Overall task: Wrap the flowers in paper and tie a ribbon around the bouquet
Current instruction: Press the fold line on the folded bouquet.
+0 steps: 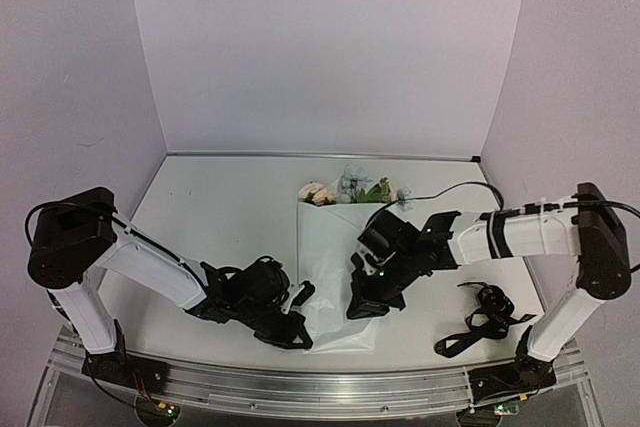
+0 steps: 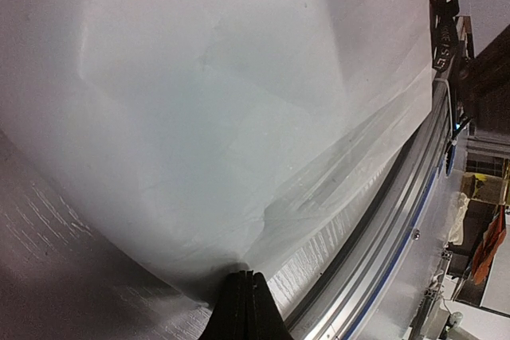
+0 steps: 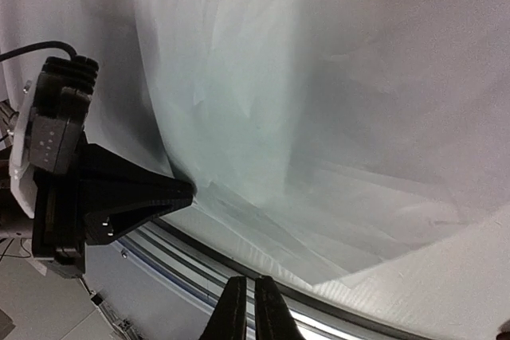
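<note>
My left claw (image 2: 243,280) is closed tight, its two black fingers pressed flat together. They pinch the near edge of the thin, slightly translucent white paper (image 2: 199,117). The sheet puckers right at my fingertips, and creases fan away from them. Everything ahead of this claw is paper, spread over the white table (image 1: 220,217). The silver metal rail (image 2: 374,252) of the table's near edge runs along just to the claw's right.

My right claw (image 3: 249,284) is all but closed, with only a hairline of light between its fingers. It points down at the near end of the same sheet, close to the rail. I cannot tell whether any paper is caught in that slit. From this claw I see my left claw off to its left, its pointed tip touching the paper's edge where the folds begin.

The paper lies folded lengthwise between my two claws. It forms a long white strip from the rail toward the back of the table. At its far end, beyond my right claw, the small bunch of artificial flowers (image 1: 345,189) pokes out past the paper's straight edge. It shows peach-pink and pale blue-grey blooms and green leaves. The stems are hidden under the sheet.

The long narrow black ribbon (image 1: 480,319) with pale lettering lies in a loose tangle to the right of my right claw. It is well apart from the paper and touches neither claw.
</note>
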Action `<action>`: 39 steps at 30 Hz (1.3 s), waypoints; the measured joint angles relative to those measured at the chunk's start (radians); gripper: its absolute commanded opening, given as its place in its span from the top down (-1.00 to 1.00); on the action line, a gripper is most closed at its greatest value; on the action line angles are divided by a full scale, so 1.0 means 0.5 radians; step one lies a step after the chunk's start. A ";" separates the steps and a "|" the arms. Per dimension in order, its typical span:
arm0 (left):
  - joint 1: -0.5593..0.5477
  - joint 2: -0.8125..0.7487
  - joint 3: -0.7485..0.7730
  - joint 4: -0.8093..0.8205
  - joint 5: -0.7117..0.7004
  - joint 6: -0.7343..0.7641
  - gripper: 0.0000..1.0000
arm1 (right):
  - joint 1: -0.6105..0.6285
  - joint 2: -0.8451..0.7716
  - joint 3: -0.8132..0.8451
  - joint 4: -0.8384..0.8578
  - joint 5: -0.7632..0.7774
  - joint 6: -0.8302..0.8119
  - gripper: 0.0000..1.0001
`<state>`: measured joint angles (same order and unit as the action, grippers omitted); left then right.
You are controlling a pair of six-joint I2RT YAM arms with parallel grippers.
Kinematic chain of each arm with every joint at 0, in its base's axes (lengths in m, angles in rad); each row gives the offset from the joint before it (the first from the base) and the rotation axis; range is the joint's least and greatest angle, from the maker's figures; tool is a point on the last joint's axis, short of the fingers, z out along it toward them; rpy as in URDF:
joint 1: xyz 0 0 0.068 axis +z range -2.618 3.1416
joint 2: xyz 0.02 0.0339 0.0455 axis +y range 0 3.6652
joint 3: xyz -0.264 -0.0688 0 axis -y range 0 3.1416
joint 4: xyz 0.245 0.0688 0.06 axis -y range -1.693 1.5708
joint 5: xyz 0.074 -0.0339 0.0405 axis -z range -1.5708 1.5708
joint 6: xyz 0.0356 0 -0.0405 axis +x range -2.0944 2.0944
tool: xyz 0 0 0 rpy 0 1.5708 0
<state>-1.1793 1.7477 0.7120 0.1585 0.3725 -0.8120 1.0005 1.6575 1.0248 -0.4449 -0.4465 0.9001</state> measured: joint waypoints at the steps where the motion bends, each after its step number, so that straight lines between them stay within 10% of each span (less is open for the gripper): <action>1: 0.000 0.000 0.000 0.000 -0.001 0.000 0.99 | 0.030 0.062 0.000 0.071 -0.004 0.042 0.92; 39: 0.000 0.001 0.001 -0.001 -0.018 0.000 0.99 | 0.142 0.050 -0.503 0.807 0.113 0.429 0.96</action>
<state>-1.1793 1.7481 0.7124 0.1581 0.3634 -0.8120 1.0717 1.6824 0.7733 -0.0414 -0.3902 1.1149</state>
